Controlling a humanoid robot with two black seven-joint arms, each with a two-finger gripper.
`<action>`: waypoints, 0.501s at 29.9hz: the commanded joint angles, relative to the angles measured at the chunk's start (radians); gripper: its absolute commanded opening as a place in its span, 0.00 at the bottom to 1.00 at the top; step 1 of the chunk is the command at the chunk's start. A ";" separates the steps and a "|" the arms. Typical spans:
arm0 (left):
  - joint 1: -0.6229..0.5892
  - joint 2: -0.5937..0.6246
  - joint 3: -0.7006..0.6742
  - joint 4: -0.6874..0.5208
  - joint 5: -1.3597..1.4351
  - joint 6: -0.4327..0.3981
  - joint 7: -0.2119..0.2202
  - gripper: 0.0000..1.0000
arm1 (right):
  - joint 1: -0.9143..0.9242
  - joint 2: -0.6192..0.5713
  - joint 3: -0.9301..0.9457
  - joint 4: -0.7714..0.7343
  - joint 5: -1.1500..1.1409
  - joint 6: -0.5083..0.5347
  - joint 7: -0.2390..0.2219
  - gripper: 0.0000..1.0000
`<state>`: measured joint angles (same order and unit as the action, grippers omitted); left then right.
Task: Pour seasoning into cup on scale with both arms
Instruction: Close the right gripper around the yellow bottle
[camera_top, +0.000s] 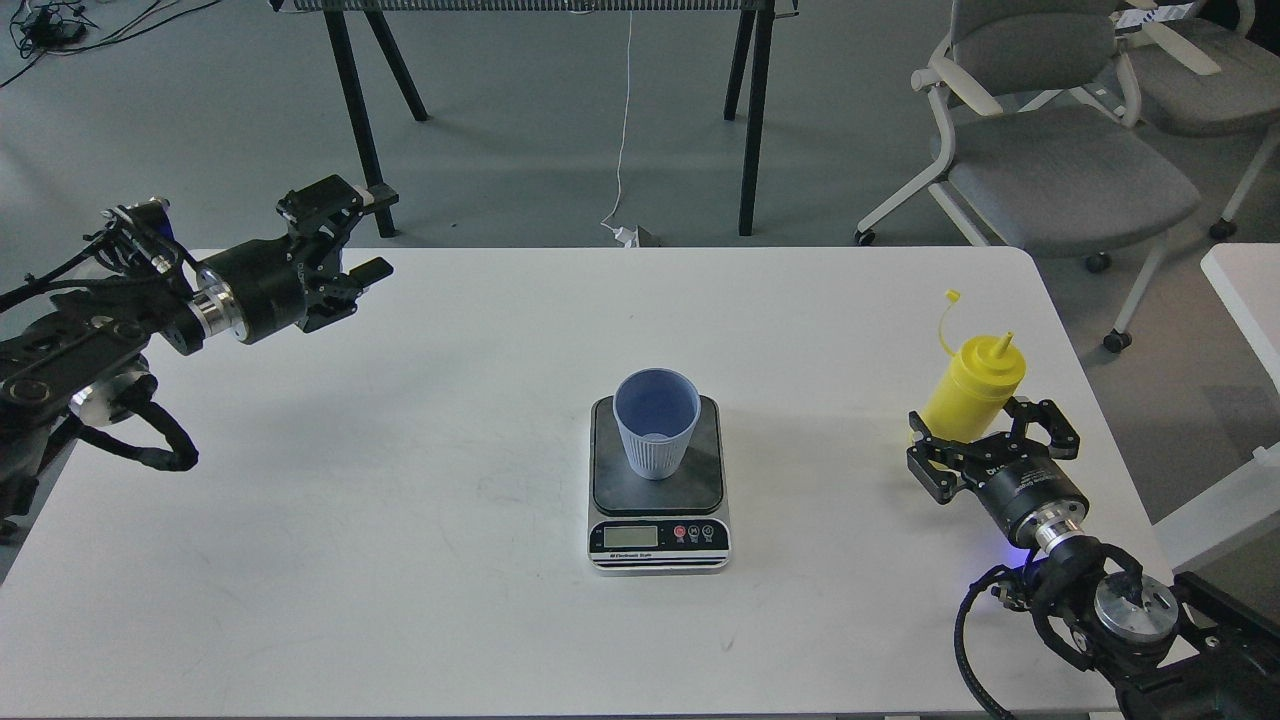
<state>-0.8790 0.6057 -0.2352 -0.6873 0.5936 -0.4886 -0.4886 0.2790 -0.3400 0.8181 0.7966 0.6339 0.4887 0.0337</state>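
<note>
My right gripper (990, 432) is spread around the base of the seasoning (972, 395) at four o'clock — fingers flanking it, not visibly squeezing. The bottle stands upright, cap hanging loose. The cup (656, 422) sits on the scale (657, 480) at centre. My left gripper (345, 255) hovers spread at ten o'clock, empty. A low grasp risks tipping the tall bottle — or spilling early.
</note>
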 joint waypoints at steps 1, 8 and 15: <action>0.000 0.000 -0.001 0.000 0.000 0.000 0.000 1.00 | 0.014 0.004 0.000 -0.017 0.000 0.000 0.000 0.99; 0.011 0.002 -0.001 0.000 0.000 0.000 0.000 1.00 | 0.014 0.007 -0.004 -0.013 -0.019 0.000 0.005 0.91; 0.011 0.000 -0.001 0.000 0.000 0.000 0.000 1.00 | 0.005 0.007 0.000 -0.013 -0.022 0.000 0.008 0.61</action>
<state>-0.8684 0.6067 -0.2362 -0.6873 0.5936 -0.4886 -0.4888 0.2864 -0.3329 0.8167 0.7835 0.6123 0.4887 0.0402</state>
